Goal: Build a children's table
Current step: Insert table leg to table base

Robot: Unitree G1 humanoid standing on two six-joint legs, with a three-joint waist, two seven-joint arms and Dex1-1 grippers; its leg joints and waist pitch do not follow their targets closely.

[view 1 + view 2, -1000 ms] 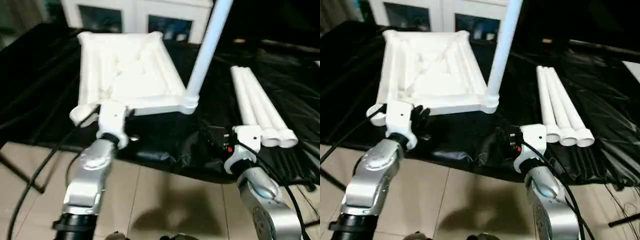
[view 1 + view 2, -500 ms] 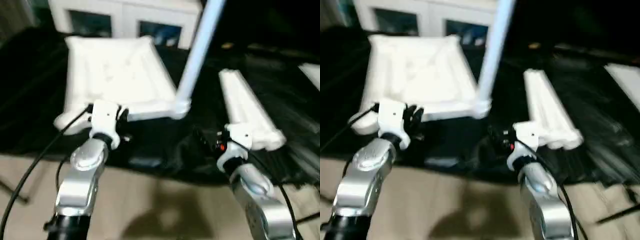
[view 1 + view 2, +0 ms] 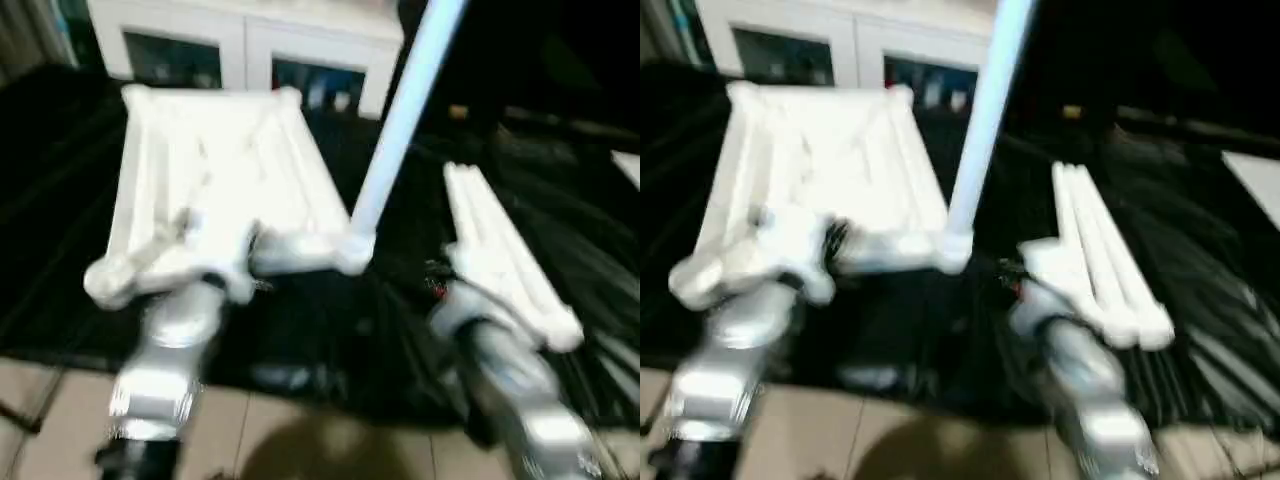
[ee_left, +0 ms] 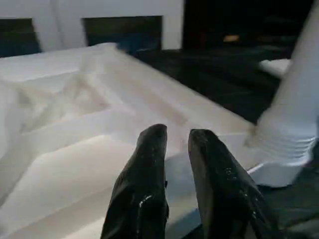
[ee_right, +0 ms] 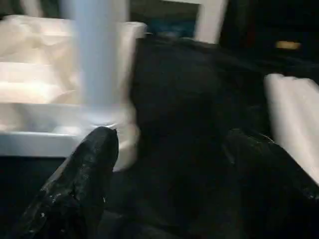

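Note:
The children's table top (image 3: 200,170) lies upside down on the black cloth, ribbed underside up. One white leg (image 3: 400,110) stands upright in its near right corner socket (image 5: 117,124). Three more legs (image 3: 495,250) lie side by side to the right. My left gripper (image 4: 177,137) hovers at the top's near edge, its fingers (image 4: 149,164) a narrow gap apart with nothing between them. My right gripper (image 5: 177,144) is wide open and empty, low over the cloth between the socketed leg (image 5: 97,59) and the lying legs (image 5: 294,114).
A white cabinet (image 3: 250,45) with glass doors stands behind the work. The black cloth (image 3: 60,200) covers the low surface, and its front edge drops to the tiled floor (image 3: 300,440) beside my forearms.
The whole picture has shifted and blurred, so the camera moved. Both grippers hold the same opening, and the table top and legs lie as before.

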